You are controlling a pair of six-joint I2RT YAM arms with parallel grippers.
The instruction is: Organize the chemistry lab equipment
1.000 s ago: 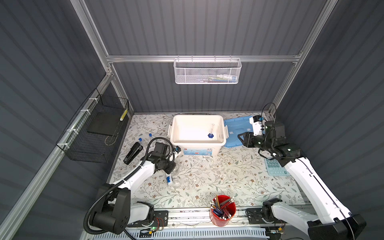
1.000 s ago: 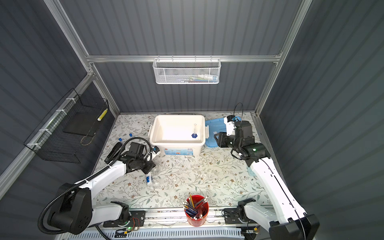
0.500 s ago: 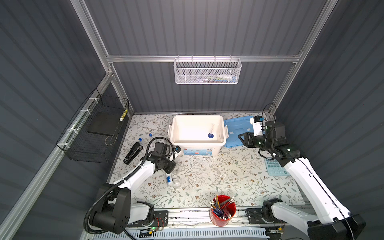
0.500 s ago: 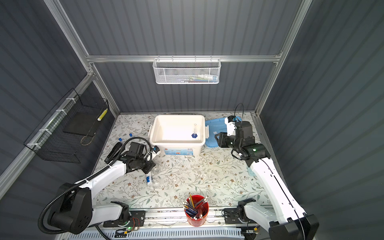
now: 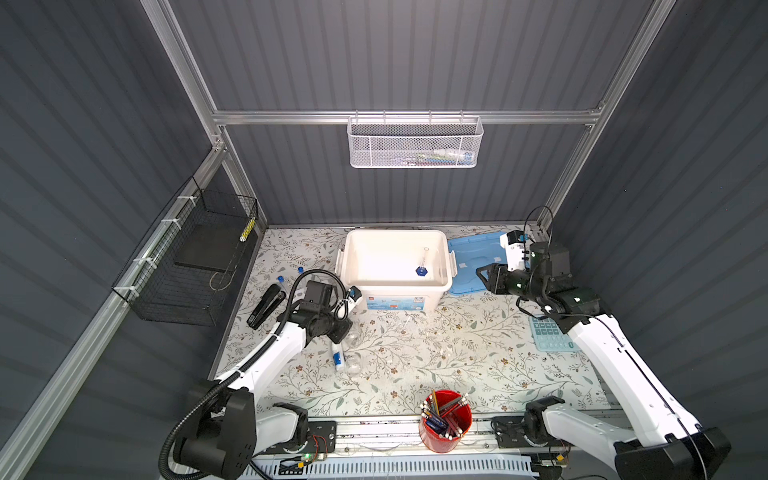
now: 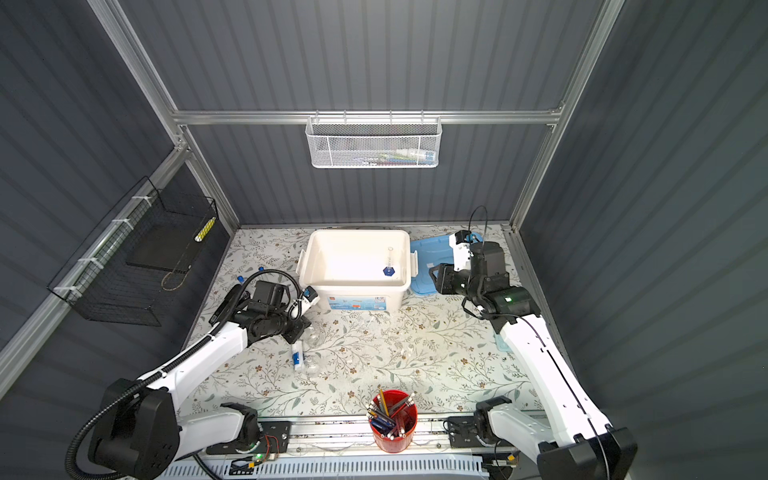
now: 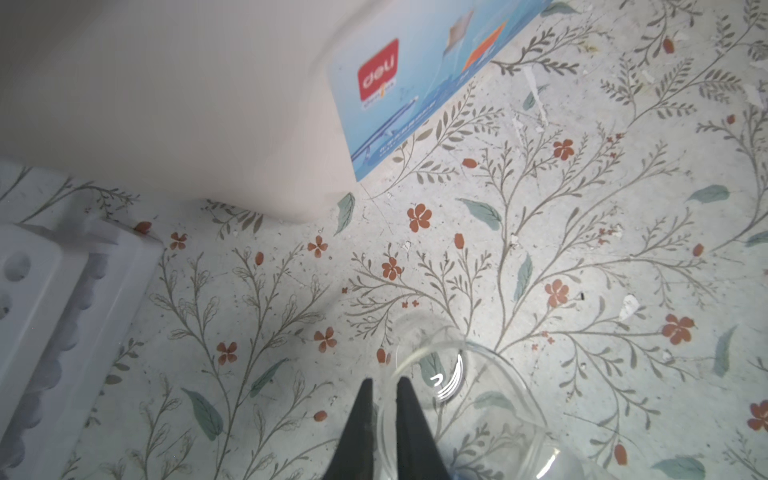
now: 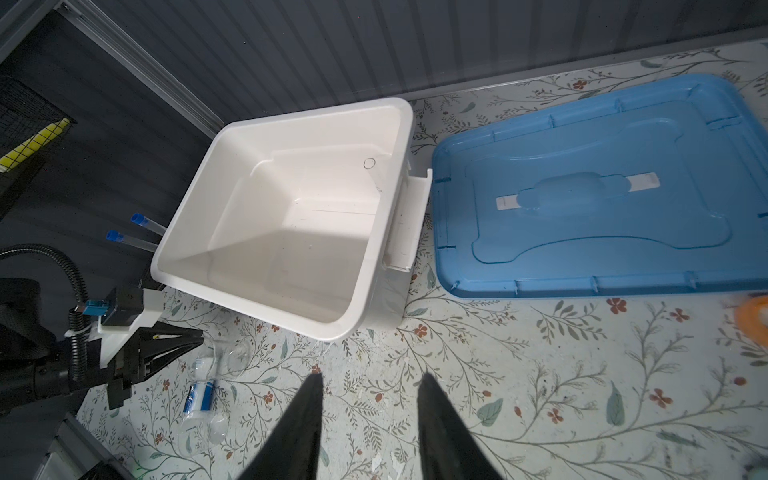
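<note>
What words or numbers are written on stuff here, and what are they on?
"deli": white letters on a red square, on the blue label of the white bin.
Small print beneath it: too blurred.
Keys of the calculator: too small.
Label on the small lying bottle: too blurred.
Marks on the measuring cylinder: too small.

Flask cut off at left wrist view's edge; mesh basket contents unreadably blurred
</note>
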